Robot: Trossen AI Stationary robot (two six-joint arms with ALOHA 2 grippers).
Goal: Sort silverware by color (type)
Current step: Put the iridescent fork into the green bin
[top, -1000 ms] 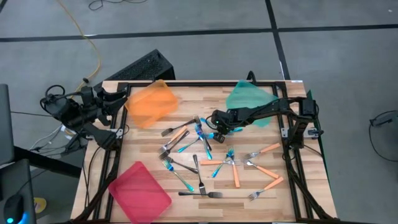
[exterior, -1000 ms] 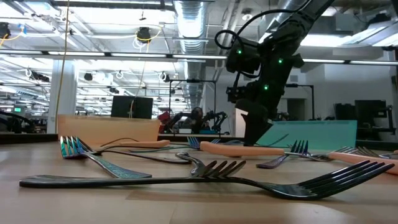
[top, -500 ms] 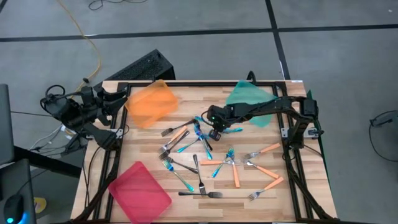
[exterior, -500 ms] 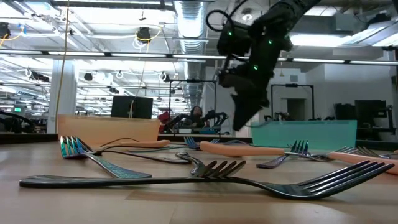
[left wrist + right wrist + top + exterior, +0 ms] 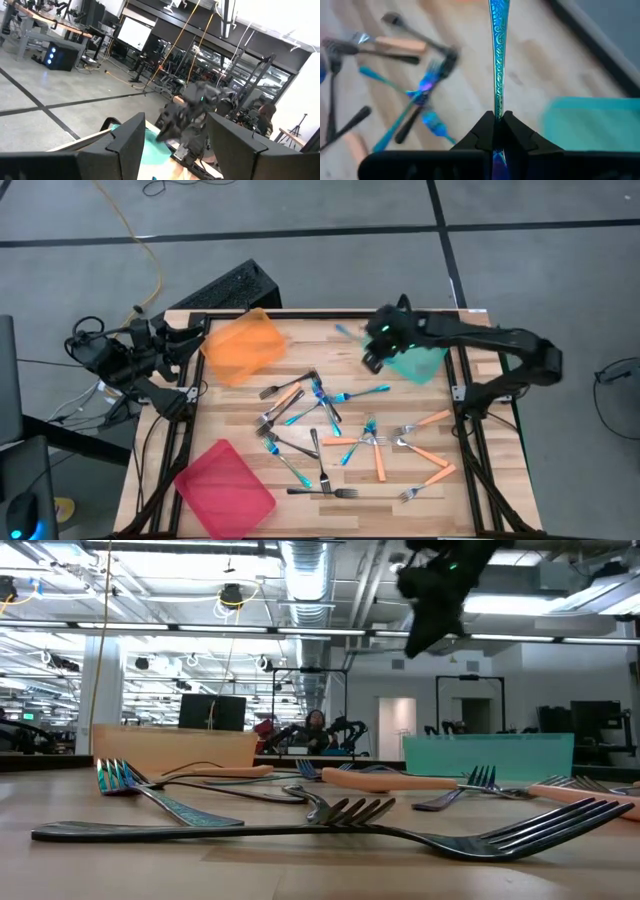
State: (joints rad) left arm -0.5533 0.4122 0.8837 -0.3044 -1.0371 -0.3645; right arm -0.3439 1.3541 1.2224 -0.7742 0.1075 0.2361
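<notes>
Wooden worktop (image 5: 230,415) in an open workshop carries three translucent trays and a scatter of small forks (image 5: 330,435): orange-handled, blue-handled and dark metal ones lie crossed over one another across its middle, some touching, a few orange ones apart toward the right edge.

Raised above the far right part of the worktop, the right gripper (image 5: 372,352) is clamped on a blue fork (image 5: 498,45), which juts forward from between the two closed fingers. It hangs just beside the teal tray (image 5: 415,352) at the far right corner, clear of the pile. The fork's handle shows a bright blue, patterned sheen; which end is pinched cannot be told.

The left gripper (image 5: 170,150) waits off the far left edge, jaws half open and holding nothing, near the orange tray (image 5: 243,345). The pink tray (image 5: 225,490) sits at the near left corner.

These forks look light, stiff and slick, so a narrow pinch on the flat of the handle seems best; held far from the middle, one may swivel or slip. Lying flat and tangled, the others likely need a pick at a free handle end.
</notes>
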